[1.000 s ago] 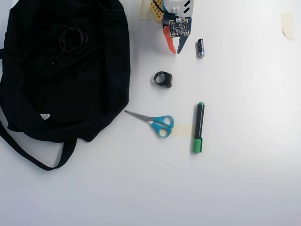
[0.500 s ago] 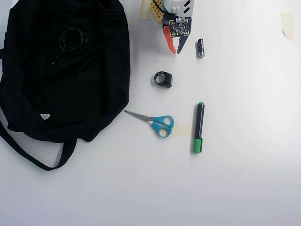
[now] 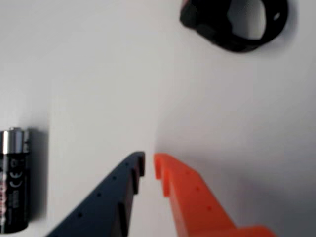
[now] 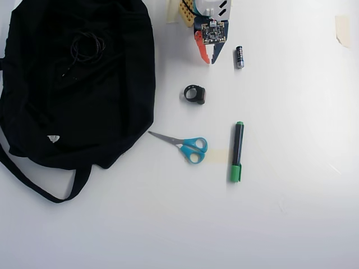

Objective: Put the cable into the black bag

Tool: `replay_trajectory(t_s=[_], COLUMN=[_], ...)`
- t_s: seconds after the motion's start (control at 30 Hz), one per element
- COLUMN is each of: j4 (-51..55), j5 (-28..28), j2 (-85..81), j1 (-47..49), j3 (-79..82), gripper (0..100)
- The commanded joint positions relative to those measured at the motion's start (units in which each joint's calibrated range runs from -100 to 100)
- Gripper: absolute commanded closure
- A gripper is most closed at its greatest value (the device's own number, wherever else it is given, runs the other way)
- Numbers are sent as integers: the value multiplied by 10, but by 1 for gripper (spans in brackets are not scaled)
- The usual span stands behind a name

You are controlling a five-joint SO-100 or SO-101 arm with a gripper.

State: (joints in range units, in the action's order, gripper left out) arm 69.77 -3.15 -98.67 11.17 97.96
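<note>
From where I stand the job looks as good as done. Taking the black bag (image 4: 84, 106) as the marker, in the overhead view it fills the left of the table (image 4: 291, 224), its strap looping out below it. The cable (image 4: 85, 47) lies in a loose coil on the bag's upper part, well inside its outline (black on black, so I cannot tell whether it sits down in the opening or only on the fabric). If it is inside, nothing is left but for the arm to rest; if only on top, it wants tucking in.

Just off the bag's lower right edge lie the blue-handled scissors (image 4: 188, 146), blade tip pointing back toward the bag. Right of the bag, a little above the scissors, sits the black ring-shaped object (image 4: 194, 94). Above that, near the table's far edge, hangs the gripper (image 4: 208, 58), well apart from the bag and carrying nothing; in the wrist view its tips (image 3: 149, 165), one dark blue and one orange, stand almost together with only a thin slit between. Just beyond it is a battery (image 4: 239, 57), and farthest from the bag a black-and-green marker (image 4: 237, 151).
</note>
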Motion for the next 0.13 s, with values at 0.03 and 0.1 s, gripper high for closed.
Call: replay_trajectory(t_s=[0.03,0.1], j4=[14,14], j5=[2,2], j2=[-7,-7], j1=[-2,-2], j3=[13,13], gripper=[98,98])
